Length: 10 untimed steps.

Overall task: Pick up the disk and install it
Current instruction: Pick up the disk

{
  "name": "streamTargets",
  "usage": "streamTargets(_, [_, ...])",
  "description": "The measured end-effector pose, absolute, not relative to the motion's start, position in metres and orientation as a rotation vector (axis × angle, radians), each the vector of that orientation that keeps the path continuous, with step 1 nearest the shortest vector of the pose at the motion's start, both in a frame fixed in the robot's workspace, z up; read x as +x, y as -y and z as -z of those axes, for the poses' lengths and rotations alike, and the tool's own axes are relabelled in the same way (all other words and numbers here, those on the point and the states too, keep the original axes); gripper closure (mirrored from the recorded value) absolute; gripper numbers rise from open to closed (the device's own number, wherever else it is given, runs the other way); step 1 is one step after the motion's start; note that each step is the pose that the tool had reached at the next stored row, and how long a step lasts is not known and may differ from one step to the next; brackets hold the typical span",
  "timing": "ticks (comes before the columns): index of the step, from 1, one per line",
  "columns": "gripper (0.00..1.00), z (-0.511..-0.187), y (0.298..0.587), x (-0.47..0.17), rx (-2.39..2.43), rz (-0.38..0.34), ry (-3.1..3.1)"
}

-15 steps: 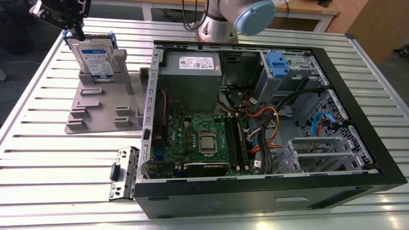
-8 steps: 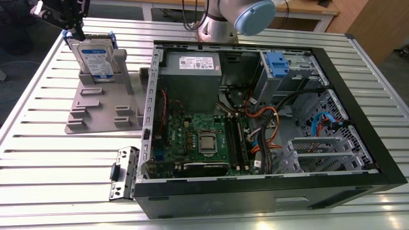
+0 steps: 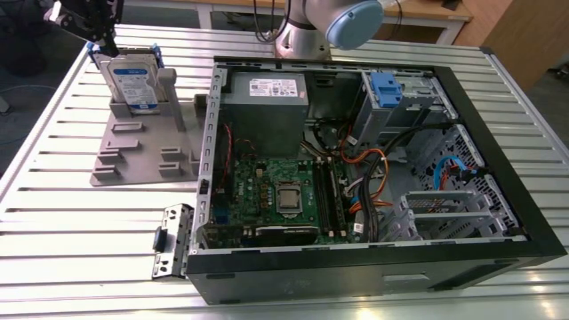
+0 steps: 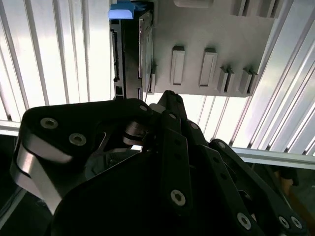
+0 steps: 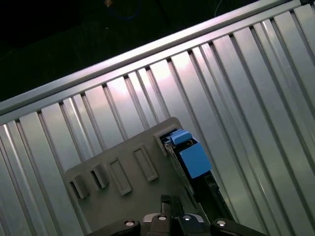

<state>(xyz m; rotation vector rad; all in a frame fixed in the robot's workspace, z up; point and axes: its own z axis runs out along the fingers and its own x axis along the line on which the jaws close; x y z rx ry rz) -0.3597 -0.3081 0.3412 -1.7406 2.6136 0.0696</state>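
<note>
Item: disk point(image 3: 135, 83). It stands upright on its edge in a grey stand point(image 3: 133, 157); label toward the exterior camera, blue frame along its sides. The stand lies on the slatted metal table point(image 3: 71, 227) at the exterior view's left, just beside the computer case point(image 3: 356, 280) but outside it. A grey post of the stand rises close by the disk on the side toward the case.

Gripper point(image 3: 108, 48): black, at the disk's top corner farthest from the case, touching or almost touching the upper edge; it is shut on nothing, not clamped on the disk. In the second wrist view its dark links sit close to one end of the disk point(image 4: 130, 54), which is seen edge-on.

Surroundings:
- The computer case lies on its side with its interior open to view.
- A grey metal box point(image 3: 266, 110) with a white sticker sits inside, nearest the stand.
- A blue latch point(image 3: 385, 87) sits in the bay at the far corner.
- A green circuit board point(image 3: 276, 193) is in the middle; orange, black and blue cables point(image 3: 374, 167) lie between the board and the bays.
- The case wall and the grey metal box stand between the disk and the bays.
- A black bracket point(image 3: 169, 240) lies on the table at the case's near corner.
- The arm point(image 3: 329, 27), grey with a blue cap, rises behind the case.
</note>
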Motion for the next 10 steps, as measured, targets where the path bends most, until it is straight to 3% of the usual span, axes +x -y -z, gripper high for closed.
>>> streamTargets(10, [0.90, -0.3412, 0.3082, -0.3597, -1.831, -0.070, -2.553])
